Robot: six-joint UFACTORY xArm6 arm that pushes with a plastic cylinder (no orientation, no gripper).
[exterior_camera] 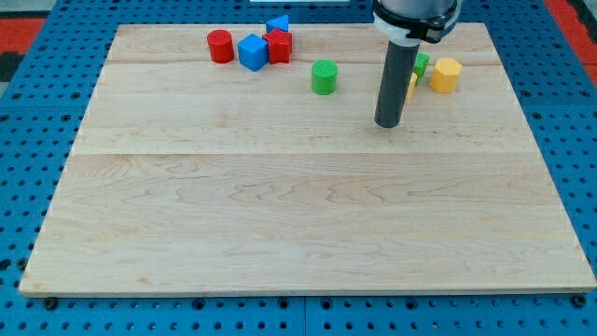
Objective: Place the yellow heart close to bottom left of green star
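At the view's upper right, my tip (389, 124) rests on the tabletop (280, 224), rod upright. The end effector is a bare rod; nothing on it spreads or pinches, so there is no grip state to report.

Just behind the rod, toward the view's top: a sliver of yellow block (411, 86) at the rod's right edge, mostly hidden. Shape unreadable; judged to be the yellow heart. Above it, a bit of green block (422, 63), also largely hidden, probably the green star. The two look touching or nearly so; cannot tell which.

To their right, apart: a yellow hexagonal block (445, 75). To the rod's left: a green cylinder (324, 77), clear of the tip.

Far upper left cluster, packed together: red cylinder (220, 46), blue cube (252, 52), red block (279, 46), and a blue block (278, 22) behind it, shape unclear.

Handling, judged: the heart is small, rigid and light, and should slide easily on smooth wood. No taking hold; contact is a push on a side face. Lobes and point make it liable to rotate off a narrow tip, so press near the middle of a side. The star is just as light; a careless nudge would shift it too.
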